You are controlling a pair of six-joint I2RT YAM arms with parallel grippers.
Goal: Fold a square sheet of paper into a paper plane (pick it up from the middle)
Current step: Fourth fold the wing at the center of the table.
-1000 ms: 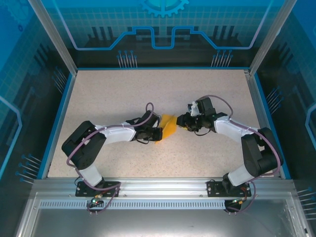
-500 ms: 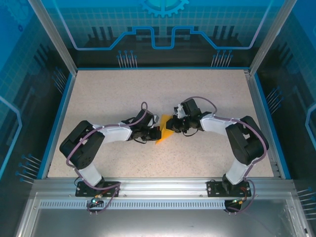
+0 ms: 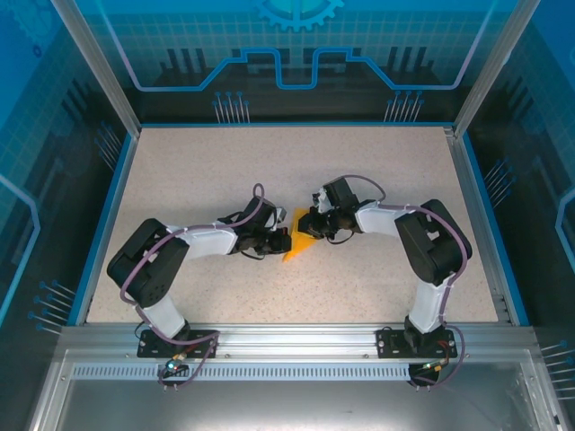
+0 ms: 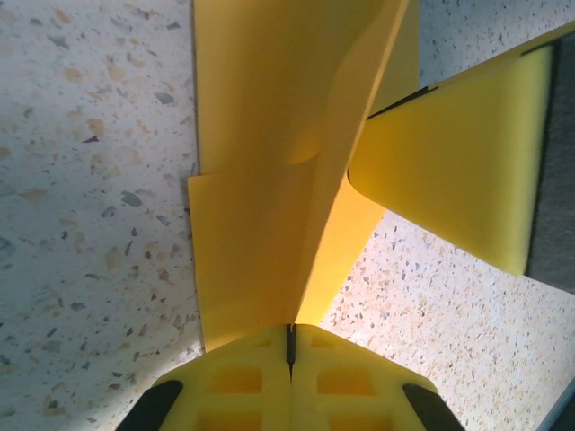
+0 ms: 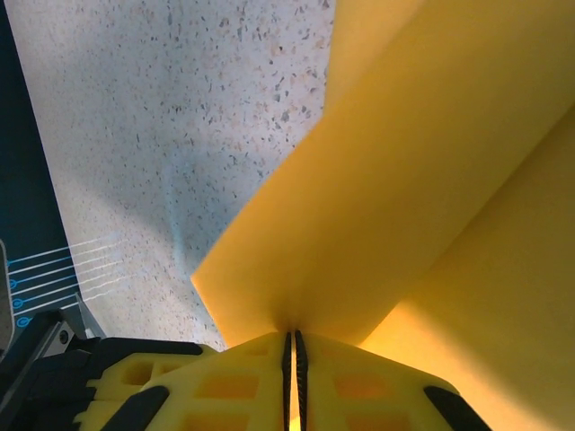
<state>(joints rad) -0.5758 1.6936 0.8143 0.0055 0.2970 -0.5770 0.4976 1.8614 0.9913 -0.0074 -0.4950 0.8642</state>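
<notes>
The orange-yellow sheet of paper (image 3: 299,245) is held just above the middle of the table between both grippers, bent and folded into layers. My left gripper (image 3: 285,241) is shut on its left edge. In the left wrist view the paper (image 4: 269,171) rises from the closed left gripper (image 4: 290,332), with a crease running up it and a yellow finger of the right gripper (image 4: 458,171) beside it. My right gripper (image 3: 311,225) is shut on the paper's right side. Seen from the right wrist, a broad flap (image 5: 413,197) fans out of the pinched right gripper (image 5: 290,341).
The speckled table (image 3: 198,171) has blue rails on its left and right edges and a metal rail (image 3: 287,337) along the front. Both arms bend inward and meet at the centre, with the right elbow (image 3: 431,247) standing high.
The right gripper has moved left toward the left gripper and closed on the paper. The paper now shows narrower between them. The left gripper has stayed shut on it.
</notes>
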